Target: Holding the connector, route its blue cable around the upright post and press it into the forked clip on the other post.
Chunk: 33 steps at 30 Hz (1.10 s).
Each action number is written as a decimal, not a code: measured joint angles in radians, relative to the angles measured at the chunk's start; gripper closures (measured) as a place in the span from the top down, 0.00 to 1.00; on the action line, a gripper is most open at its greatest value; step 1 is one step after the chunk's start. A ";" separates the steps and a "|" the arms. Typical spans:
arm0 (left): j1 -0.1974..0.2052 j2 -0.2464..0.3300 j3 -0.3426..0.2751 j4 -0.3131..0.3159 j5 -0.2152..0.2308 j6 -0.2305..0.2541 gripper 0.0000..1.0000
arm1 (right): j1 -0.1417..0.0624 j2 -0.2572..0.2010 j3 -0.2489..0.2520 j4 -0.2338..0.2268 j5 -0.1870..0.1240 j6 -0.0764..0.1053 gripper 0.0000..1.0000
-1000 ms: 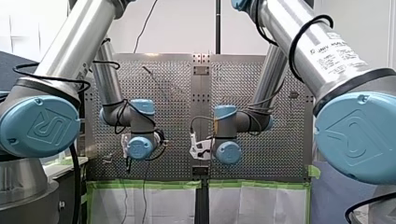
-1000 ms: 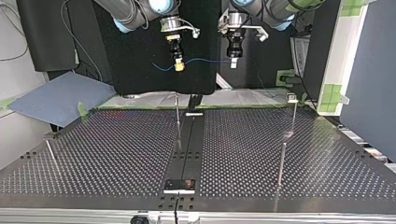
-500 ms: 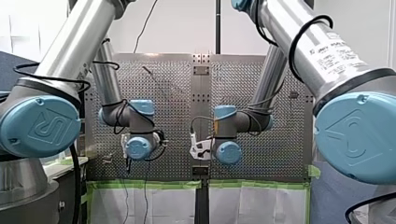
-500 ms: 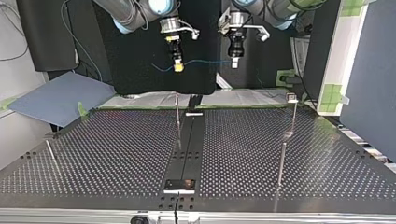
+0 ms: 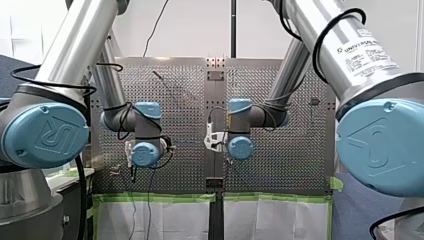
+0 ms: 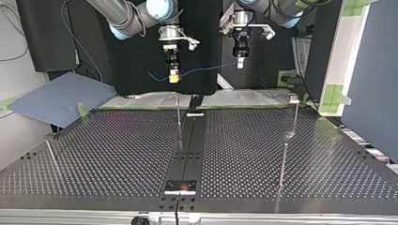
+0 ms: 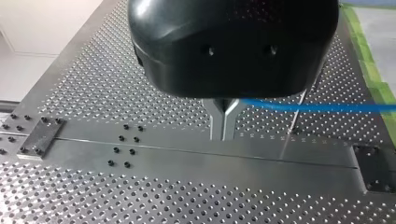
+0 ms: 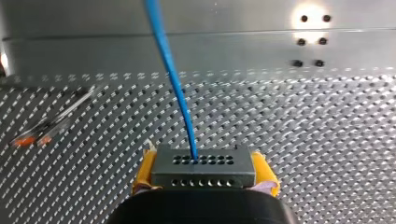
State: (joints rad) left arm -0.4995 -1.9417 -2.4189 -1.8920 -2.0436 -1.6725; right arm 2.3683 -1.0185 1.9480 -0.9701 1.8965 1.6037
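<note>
While my right jaws clamp the connector (image 8: 203, 167) and my left jaws pinch its cable (image 6: 206, 69), both aloft at the top view's twelve o'clock, it seems best to hold the span taut when lowering it beside the post (image 6: 178, 117), with the clip (image 6: 293, 98) at its three o'clock.

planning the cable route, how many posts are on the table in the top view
4, top view: a centre post, a far right post, a near right post, a left post. More may be hidden.

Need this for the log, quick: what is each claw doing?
Left claw: closed on the blue cable.
Right claw: closed on the connector.
</note>
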 joint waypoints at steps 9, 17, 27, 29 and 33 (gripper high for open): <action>0.002 0.042 0.051 -0.064 -0.001 -0.003 0.00 | -0.004 -0.077 -0.011 0.022 -0.029 0.052 0.02; 0.008 0.111 0.090 -0.136 -0.030 -0.034 0.00 | -0.011 -0.147 -0.052 0.056 -0.072 0.060 0.02; 0.022 0.202 0.113 -0.216 -0.055 -0.054 0.00 | -0.019 -0.210 -0.136 0.133 -0.113 0.062 0.02; 0.029 0.219 0.120 -0.226 -0.061 -0.062 0.00 | -0.019 -0.213 -0.152 0.148 -0.117 0.062 0.02; 0.047 0.260 0.153 -0.262 -0.083 -0.092 0.00 | -0.020 -0.214 -0.174 0.164 -0.132 0.063 0.02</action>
State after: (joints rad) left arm -0.4522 -1.6813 -2.2661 -2.1541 -2.1263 -1.7642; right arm 2.3482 -1.2324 1.7736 -0.8057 1.7643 1.6671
